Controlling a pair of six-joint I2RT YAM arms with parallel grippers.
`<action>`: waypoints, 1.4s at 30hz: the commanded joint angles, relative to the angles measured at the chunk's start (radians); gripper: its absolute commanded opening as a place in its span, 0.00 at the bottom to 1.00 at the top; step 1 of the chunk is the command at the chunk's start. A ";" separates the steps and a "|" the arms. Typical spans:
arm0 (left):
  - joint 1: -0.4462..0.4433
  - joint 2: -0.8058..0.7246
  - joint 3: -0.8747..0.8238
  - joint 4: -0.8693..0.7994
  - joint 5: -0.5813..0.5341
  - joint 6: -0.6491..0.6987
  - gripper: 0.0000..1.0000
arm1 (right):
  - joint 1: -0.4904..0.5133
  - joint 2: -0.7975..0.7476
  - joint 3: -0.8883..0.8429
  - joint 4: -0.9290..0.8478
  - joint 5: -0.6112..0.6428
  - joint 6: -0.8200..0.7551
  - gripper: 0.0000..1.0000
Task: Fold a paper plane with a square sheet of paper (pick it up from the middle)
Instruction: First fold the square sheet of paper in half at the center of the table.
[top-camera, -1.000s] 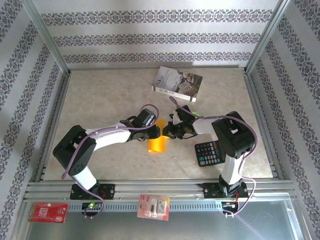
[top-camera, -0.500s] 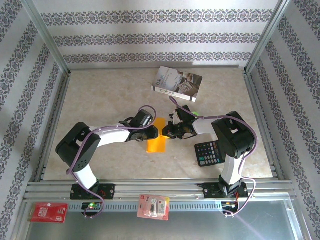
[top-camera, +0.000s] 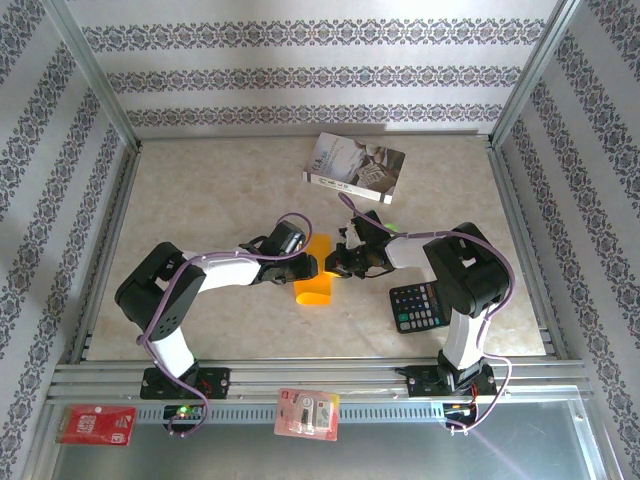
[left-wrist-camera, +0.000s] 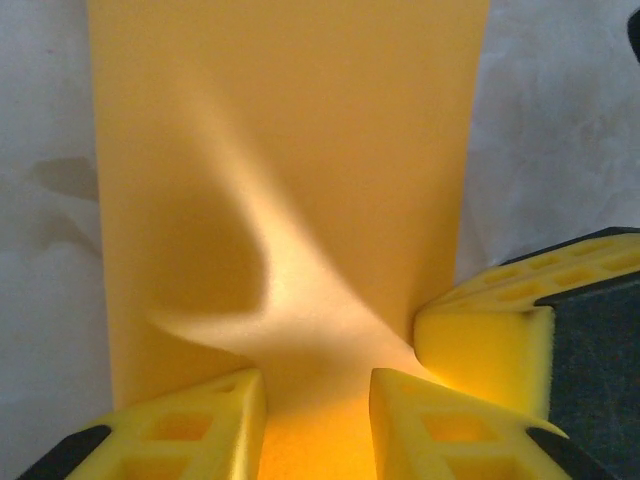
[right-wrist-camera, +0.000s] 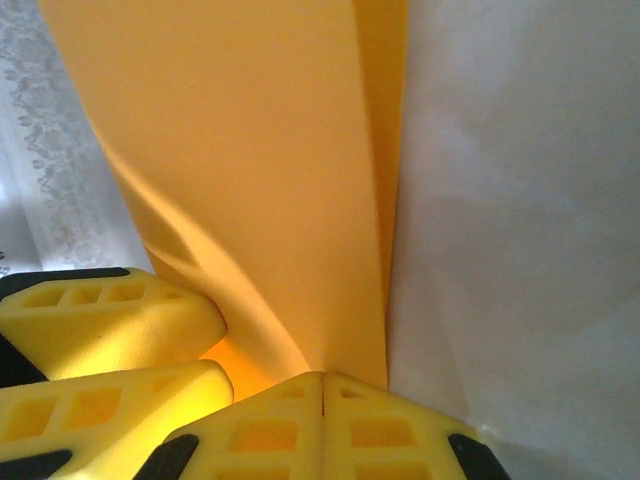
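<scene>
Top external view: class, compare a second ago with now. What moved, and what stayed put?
The left arm's elbow shifted slightly rightward, the left hand staying at the sheet of paper, which flexed a little. The right hand stays shut on it; the book and calculator have not moved.

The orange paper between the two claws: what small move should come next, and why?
Probably the left gripper should close on the orange paper. Its fingers stand apart with the sheet between them, while the right gripper alone pinches it, so the sheet bows.
</scene>
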 joint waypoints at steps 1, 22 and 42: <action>0.012 -0.036 -0.016 0.016 0.026 -0.025 0.34 | 0.011 0.089 -0.051 -0.087 0.107 -0.033 0.00; 0.008 -0.078 -0.138 0.057 0.083 -0.102 0.29 | 0.010 0.095 -0.040 -0.102 0.107 -0.037 0.00; -0.001 -0.178 -0.264 0.066 0.118 -0.155 0.26 | 0.008 0.100 -0.038 -0.105 0.109 -0.042 0.00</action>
